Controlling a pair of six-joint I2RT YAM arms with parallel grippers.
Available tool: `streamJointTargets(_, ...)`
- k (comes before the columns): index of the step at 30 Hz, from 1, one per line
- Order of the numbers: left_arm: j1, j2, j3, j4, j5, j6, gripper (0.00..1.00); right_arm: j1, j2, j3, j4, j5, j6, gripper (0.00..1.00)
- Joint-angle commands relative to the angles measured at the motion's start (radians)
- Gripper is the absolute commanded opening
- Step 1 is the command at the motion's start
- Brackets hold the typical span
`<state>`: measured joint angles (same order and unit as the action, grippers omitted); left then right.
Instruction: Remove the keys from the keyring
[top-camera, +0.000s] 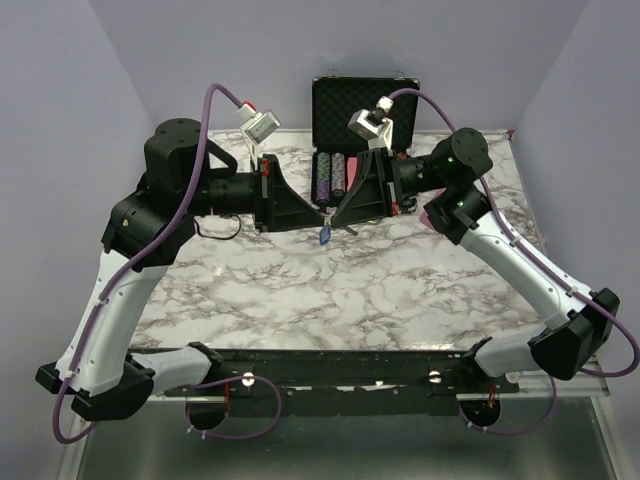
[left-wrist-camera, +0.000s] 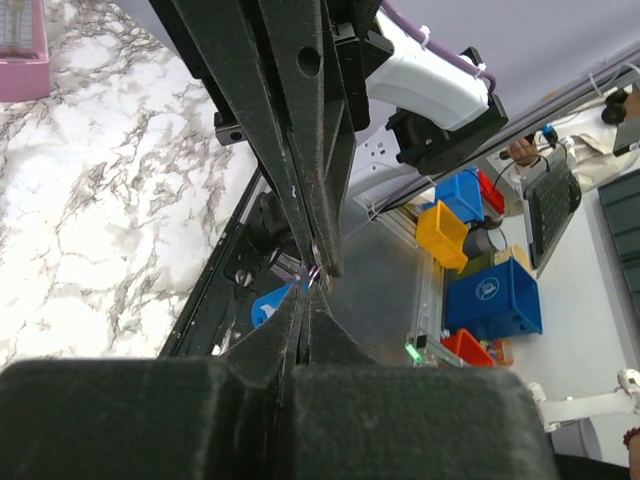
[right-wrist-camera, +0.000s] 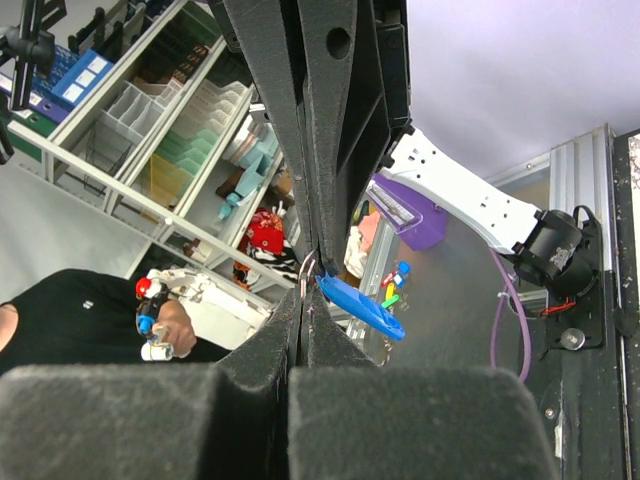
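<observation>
white-grey marble desk under lavender walls, with an open black case at the far edge. left hand and right hand meet tip to tip over mid-desk, both clamped shut on the keyring. a blue key dangles just under the tips.

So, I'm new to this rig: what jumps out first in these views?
The left gripper and right gripper meet tip to tip above the middle of the marble table, both shut, seemingly on the keyring, with a blue key dangling just below. Behind them, an open black case stands at the far edge.
</observation>
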<state>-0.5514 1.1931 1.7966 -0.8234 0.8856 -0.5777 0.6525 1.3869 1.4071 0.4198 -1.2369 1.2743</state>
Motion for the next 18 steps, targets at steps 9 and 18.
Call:
streamJointTargets(9,-0.071,-0.171,-0.166,0.228,-0.494,-0.336,0.00,0.001,-0.025,-0.014,-0.056,0.163,-0.067,0.01)
streamJointTargets(18,-0.127,-0.294,-0.351,0.402,-0.743,-0.528,0.00,0.001,-0.037,-0.031,-0.096,0.283,-0.095,0.01)
